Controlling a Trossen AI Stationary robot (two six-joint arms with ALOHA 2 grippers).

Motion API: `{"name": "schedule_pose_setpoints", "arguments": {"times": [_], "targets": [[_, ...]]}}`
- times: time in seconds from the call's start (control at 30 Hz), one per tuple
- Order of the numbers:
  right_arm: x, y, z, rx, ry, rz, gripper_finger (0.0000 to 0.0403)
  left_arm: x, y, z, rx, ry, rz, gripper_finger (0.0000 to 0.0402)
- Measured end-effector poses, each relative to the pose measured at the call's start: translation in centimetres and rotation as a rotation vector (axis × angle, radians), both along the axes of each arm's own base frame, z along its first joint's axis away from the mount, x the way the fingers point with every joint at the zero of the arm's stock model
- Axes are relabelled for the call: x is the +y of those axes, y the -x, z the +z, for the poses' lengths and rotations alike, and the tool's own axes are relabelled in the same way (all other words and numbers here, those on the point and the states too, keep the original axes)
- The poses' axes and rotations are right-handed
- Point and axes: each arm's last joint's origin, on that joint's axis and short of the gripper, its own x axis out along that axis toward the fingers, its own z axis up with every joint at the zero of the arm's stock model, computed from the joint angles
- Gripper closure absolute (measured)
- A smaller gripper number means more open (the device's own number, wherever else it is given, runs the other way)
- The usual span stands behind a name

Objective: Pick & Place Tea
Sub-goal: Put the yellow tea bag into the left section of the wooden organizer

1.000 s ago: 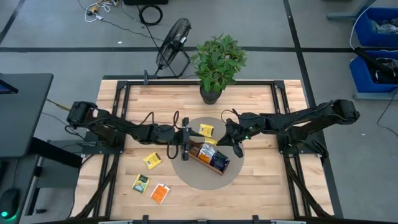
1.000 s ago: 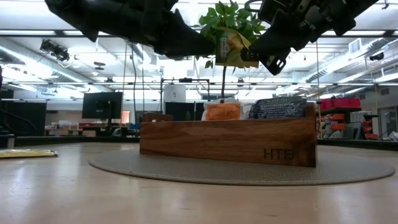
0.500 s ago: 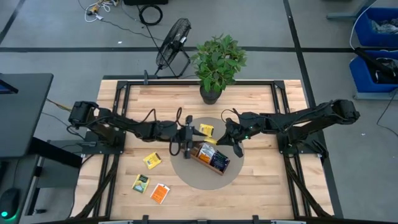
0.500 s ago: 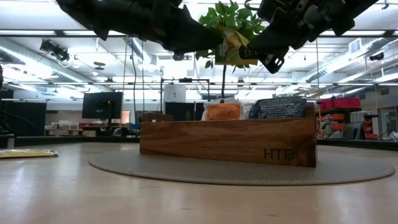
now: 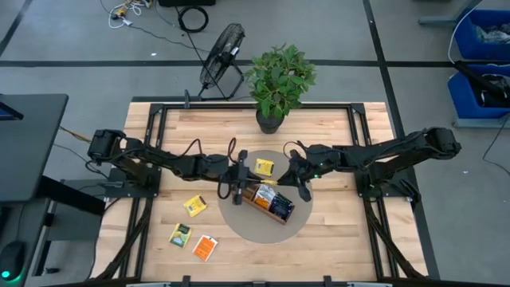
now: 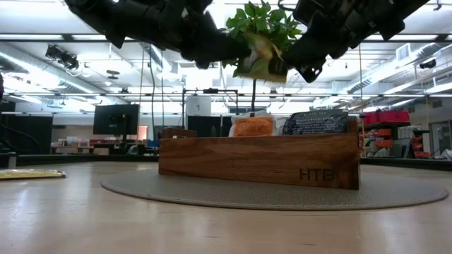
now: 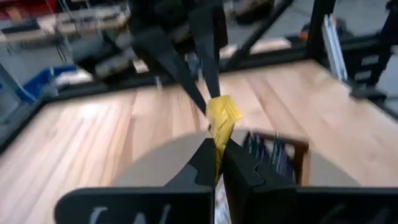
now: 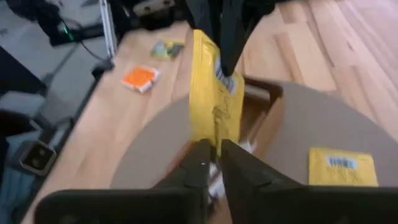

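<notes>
A yellow tea sachet (image 6: 258,60) hangs in the air above the wooden tray (image 5: 275,203), between both grippers. My left gripper (image 7: 219,149) comes from the table's left and is shut on one edge. My right gripper (image 8: 214,149) comes from the right and is opening at the opposite edge. The tray (image 6: 258,161) stands on a round grey mat (image 5: 239,223) and holds orange and dark blue sachets upright. Another yellow sachet (image 8: 342,165) lies flat on the mat. My left gripper pinches the sachet's edge (image 7: 217,134) between its two fingers, coming nearly level from the table's left. The sachet stands on edge, lifted clear above the tray. My right gripper is letting go of the opposite edge (image 8: 211,134) between its two fingers, slanting down from the table's right.
Loose sachets lie on the wood near the front left: yellow (image 5: 195,206), yellow-green (image 5: 180,234) and orange (image 5: 205,248). A potted plant (image 5: 279,80) stands at the table's far edge, with a fan (image 5: 221,56) on the floor behind it.
My left gripper has shut on the free edge of the yellow sachet, which my right gripper was holding up. In the low view the sachet has tipped a little between the two grippers. My right gripper has stayed where it was.
</notes>
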Motion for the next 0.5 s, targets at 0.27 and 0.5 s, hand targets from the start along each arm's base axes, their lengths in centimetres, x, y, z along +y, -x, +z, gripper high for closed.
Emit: {"name": "schedule_pose_setpoints", "arguments": {"times": [0.27, 0.5], "targets": [[0.0, 0.6, -1.0, 0.119, 0.003, -0.003, 0.0276, 0.5, 0.8, -1.1, 0.163, 0.023, 0.036, 0.0391], [-0.3, 0.6, -1.1, 0.128, 0.065, -0.078, 0.0238, 0.8, 1.7, -0.1, 0.197, 0.058, 0.066, 0.0391]]}}
